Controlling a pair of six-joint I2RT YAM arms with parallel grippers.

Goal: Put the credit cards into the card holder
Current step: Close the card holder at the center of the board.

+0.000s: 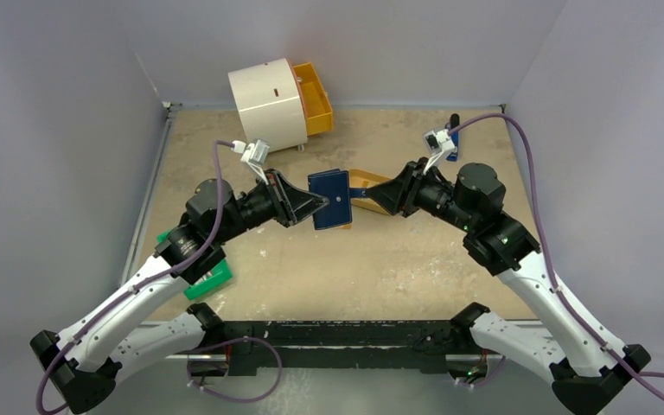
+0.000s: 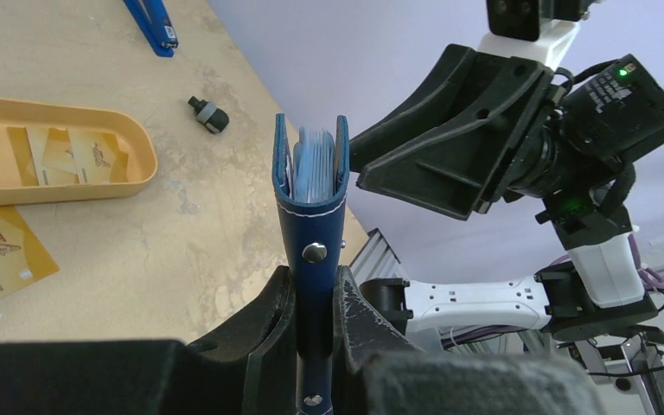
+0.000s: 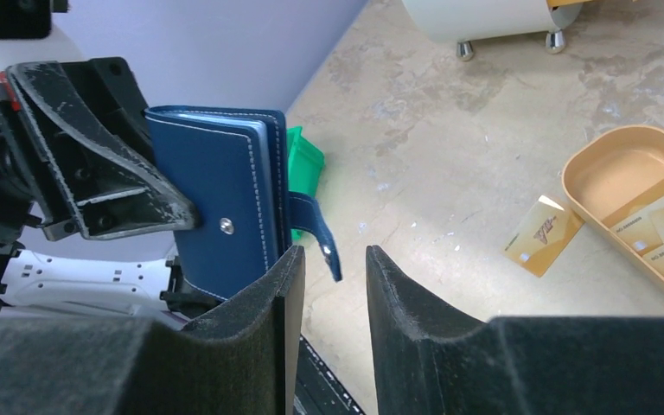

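Left jaws clamped on the card holder (image 1: 329, 199), raised off the worktop (image 1: 380, 268) just beside the orange tray (image 2: 60, 187); right jaws narrowly parted, empty, near its snap tab (image 3: 320, 233); credit cards (image 2: 69, 156) inside the tray, one loose card (image 2: 0, 251) just outside it.

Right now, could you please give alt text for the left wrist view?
The left gripper clamps the navy card holder upright, the right gripper close beside it. An orange tray of cards and one loose card lie on the table.
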